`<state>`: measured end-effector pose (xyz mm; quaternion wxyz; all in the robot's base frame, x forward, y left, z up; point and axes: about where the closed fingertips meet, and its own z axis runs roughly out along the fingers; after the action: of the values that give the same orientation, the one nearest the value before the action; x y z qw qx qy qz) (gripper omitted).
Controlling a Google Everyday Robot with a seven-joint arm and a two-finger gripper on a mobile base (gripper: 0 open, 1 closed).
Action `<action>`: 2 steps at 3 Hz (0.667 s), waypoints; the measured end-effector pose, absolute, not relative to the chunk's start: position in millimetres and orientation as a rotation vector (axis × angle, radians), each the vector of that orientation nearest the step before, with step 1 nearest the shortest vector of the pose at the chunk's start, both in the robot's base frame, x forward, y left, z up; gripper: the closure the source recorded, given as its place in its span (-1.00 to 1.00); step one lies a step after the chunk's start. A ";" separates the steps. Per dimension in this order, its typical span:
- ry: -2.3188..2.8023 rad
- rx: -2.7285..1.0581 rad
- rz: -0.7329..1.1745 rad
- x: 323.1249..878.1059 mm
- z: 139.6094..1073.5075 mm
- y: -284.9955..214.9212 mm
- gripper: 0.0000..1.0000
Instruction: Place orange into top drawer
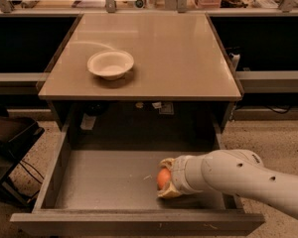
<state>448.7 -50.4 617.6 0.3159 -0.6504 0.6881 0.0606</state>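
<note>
The top drawer (99,177) is pulled out wide below the tan tabletop, its grey-brown floor mostly bare. My gripper (165,179) reaches in from the right on a white arm and sits low over the drawer floor near the right side. It is opening around the orange (163,178), which shows between the pale fingers, at or just above the floor.
A shallow white bowl (111,64) stands on the tabletop (188,58) at the left. Dark shelving flanks the table on both sides. A dark chair or cart (10,133) stands at the left, close to the drawer's side wall.
</note>
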 end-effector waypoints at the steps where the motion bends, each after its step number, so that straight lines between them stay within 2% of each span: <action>1: 1.812 -1.713 0.160 448.7 617.6 -50.4 -0.30; 2: 1.812 -1.713 0.160 448.7 617.6 -50.4 -0.77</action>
<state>448.7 -50.4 617.6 0.3159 -0.6504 0.6881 0.0606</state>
